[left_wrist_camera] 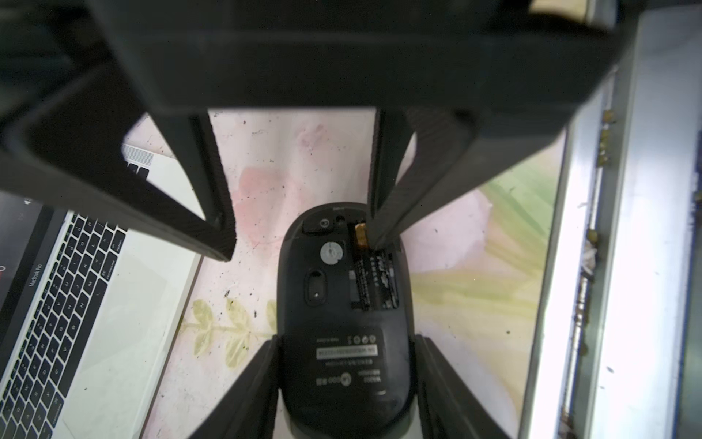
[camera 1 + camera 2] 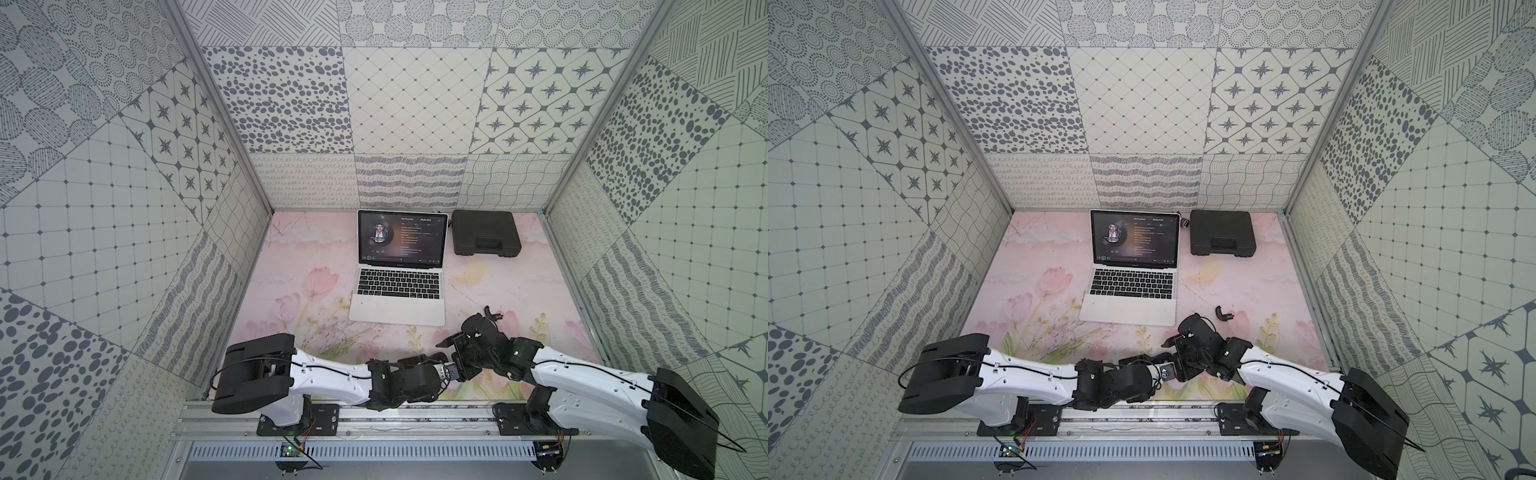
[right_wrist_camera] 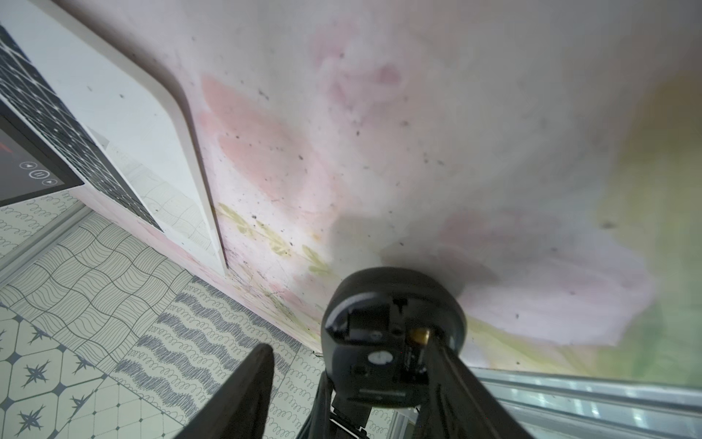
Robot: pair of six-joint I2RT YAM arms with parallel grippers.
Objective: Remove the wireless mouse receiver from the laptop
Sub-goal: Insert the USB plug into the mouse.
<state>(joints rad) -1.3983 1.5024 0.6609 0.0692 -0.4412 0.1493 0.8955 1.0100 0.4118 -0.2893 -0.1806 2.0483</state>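
Note:
The silver laptop (image 2: 399, 286) (image 2: 1128, 291) stands open mid-table, and no stub shows at its edges. My left gripper (image 1: 346, 342) (image 2: 455, 368) is shut on the oval black mouse (image 1: 334, 304) (image 3: 395, 304), which is held belly up with its battery bay uncovered. A small black block (image 1: 321, 225) fills a slot beside that bay; it looks like the wireless mouse receiver. My right gripper (image 3: 349, 344) (image 1: 300, 243) (image 2: 451, 345) is open over the mouse's end. One of its fingers (image 1: 383, 228) touches the bay by a gold battery tip; the other stands clear.
A curved black shell piece (image 2: 492, 312) (image 2: 1224, 313) lies on the mat right of the laptop's front corner. A flat black toolbox (image 2: 486, 232) (image 2: 1223, 232) sits at the back right. The metal rail (image 1: 615, 266) runs close in front of the grippers.

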